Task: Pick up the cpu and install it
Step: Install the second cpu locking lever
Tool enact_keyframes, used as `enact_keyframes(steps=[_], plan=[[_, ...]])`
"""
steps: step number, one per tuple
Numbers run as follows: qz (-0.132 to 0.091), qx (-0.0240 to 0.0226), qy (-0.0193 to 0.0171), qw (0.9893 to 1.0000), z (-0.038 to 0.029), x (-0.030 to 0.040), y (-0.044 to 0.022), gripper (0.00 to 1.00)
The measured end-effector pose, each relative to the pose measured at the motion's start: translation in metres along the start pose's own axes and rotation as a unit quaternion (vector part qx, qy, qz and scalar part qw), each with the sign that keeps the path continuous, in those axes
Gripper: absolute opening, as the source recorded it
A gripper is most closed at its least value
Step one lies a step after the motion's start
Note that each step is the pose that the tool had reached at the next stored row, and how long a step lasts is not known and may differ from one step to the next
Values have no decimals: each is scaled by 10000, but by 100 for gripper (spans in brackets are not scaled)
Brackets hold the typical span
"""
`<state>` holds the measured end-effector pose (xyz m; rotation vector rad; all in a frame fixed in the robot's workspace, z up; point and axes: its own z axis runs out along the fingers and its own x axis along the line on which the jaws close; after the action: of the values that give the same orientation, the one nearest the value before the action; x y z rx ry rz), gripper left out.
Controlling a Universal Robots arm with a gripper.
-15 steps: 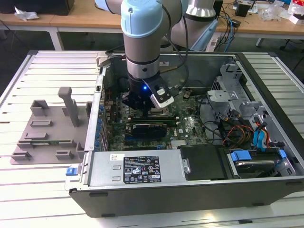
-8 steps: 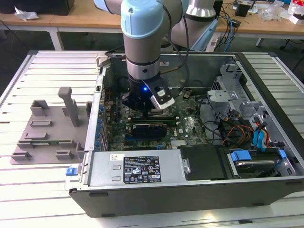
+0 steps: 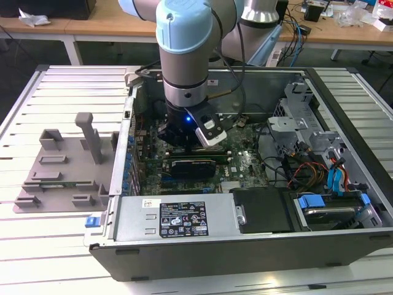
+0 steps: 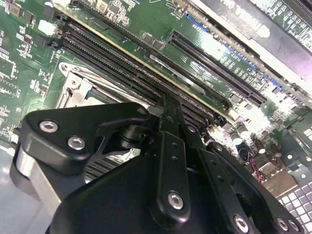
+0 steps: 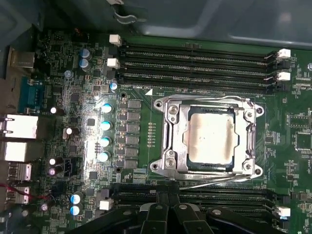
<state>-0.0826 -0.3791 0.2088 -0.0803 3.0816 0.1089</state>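
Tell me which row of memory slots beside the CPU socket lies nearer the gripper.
The row bordering the gripper's black links in the first wrist view; the other row lies beyond the socket holding the cpu.

The computer case (image 3: 258,184) sits on the slatted table (image 3: 61,86), with the plastic tray (image 3: 64,166) at its nine o'clock in the exterior view. The arm reaches down into the case over the motherboard (image 5: 73,97). In the first wrist view the cpu (image 5: 210,135) lies in the socket frame (image 5: 209,139), between memory slots (image 5: 195,63) on two sides.
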Motion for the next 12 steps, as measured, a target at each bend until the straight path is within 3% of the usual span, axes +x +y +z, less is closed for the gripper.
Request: enact_keyframes(steps=[3,5,7,12], plan=[[9,-222,-57,9997,1,3,0,11],[13,-314,-78,9995,1,7,1,11],[18,-455,-114,9989,5,23,1,11],[19,-471,-123,9988,4,46,-20,11]])
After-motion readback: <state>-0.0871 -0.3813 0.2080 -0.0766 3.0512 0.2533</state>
